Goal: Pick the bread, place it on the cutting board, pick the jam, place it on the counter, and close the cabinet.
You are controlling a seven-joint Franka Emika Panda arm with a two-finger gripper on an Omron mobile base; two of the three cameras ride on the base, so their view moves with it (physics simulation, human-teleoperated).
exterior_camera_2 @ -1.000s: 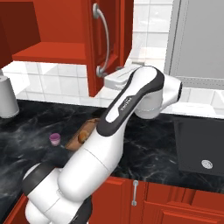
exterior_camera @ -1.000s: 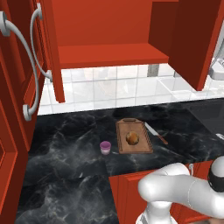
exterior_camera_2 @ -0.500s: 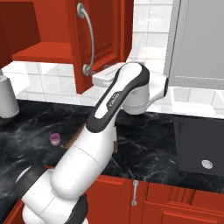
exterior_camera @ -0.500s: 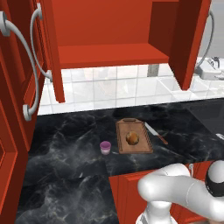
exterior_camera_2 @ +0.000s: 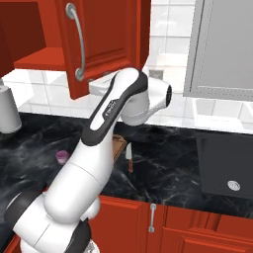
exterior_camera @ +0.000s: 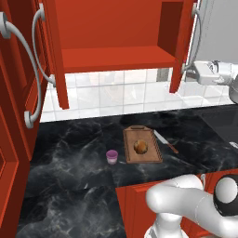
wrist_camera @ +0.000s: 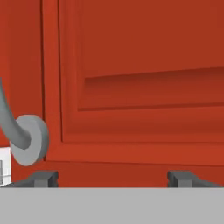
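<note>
The bread [exterior_camera: 140,147], a small golden-brown roll, lies on the wooden cutting board [exterior_camera: 149,157]. The purple jam [exterior_camera: 111,156] stands on the black counter [exterior_camera: 65,153] just left of the board, and shows again as the jam [exterior_camera_2: 61,156] in the right base view. The red cabinet [exterior_camera: 116,51] is open, with its right door [exterior_camera: 183,46] partly swung in. My gripper [exterior_camera: 191,70] is up against that door's outer face near its lower edge. In the hand view the gripper [wrist_camera: 113,179] is open, facing the door panel [wrist_camera: 144,87], with the handle's foot [wrist_camera: 28,140] at the left.
A knife [exterior_camera: 165,141] lies on the counter right of the board. The cabinet's left door [exterior_camera: 51,51] stands wide open. A grey-fronted unit [exterior_camera_2: 222,44] hangs to the right, and a white canister [exterior_camera_2: 9,111] stands at the far left of the counter.
My hand has moved left against the right cabinet door, and the door has swung inward toward shut. Bread, board and jam have stayed put.
</note>
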